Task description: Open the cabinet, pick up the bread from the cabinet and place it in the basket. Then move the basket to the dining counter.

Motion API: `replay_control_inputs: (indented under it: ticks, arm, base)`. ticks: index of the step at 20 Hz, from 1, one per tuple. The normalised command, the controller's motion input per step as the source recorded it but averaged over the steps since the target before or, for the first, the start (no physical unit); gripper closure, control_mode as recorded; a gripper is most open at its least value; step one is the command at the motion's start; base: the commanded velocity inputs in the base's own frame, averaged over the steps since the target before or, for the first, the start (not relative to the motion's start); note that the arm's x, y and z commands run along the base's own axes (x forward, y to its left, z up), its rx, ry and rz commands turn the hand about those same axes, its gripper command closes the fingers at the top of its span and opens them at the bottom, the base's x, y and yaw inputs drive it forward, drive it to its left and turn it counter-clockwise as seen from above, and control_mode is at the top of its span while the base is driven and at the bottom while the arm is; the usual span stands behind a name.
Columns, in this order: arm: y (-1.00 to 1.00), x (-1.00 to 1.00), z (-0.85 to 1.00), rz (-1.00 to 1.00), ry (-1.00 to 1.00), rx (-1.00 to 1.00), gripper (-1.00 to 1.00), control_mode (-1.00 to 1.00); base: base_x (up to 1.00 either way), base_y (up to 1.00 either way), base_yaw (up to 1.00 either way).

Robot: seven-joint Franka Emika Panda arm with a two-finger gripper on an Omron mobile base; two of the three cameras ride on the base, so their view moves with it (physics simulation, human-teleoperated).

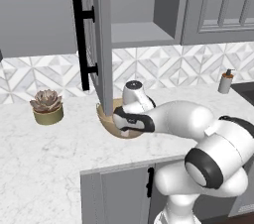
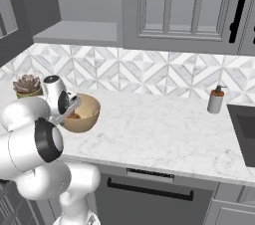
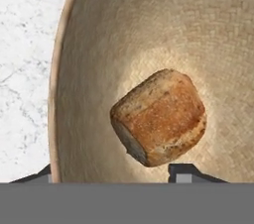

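Jaws (image 3: 116, 174) look spread, gripping nothing; your arm's bent low over basket (image 3: 74, 94), bread (image 3: 158, 117) inside.

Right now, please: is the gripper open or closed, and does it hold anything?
Gripper: open, holding nothing. Its fingers stand apart at the bottom of the hand view, and the bread lies free in the basket.

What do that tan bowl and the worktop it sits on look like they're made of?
The basket looks woven, perhaps wicker or straw: the hand view shows a fine matte plaited texture on its inner wall, around the bread. The worktop looks like polished white marble, going by its faint grey veining, though it could be an imitation.
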Motion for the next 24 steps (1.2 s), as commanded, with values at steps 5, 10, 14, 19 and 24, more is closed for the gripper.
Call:
replay_control_inputs:
  ticks: [5,10,14,19,24]
  arm:
    - [0.0,-0.08,-0.3,0.14,0.0,0.0,1.0,-1.0]
    - [-0.01,-0.5,0.09,0.09,0.0,0.0,1.0,-1.0]
    - [-0.05,-0.7,0.76,0.03,-0.06,-0.03,1.0,-1.0]
    - [-0.05,-0.78,1.0,0.0,-0.07,-0.08,1.0,-1.0]
    - [-0.12,-0.79,1.0,0.05,-0.07,-0.09,1.0,-1.0]
  base:
    - [0.0,0.0,0.0]
    - [0.0,0.0,0.0]
    - [0.0,0.0,0.0]
    - [0.0,0.0,0.0]
    - [0.0,0.0,0.0]
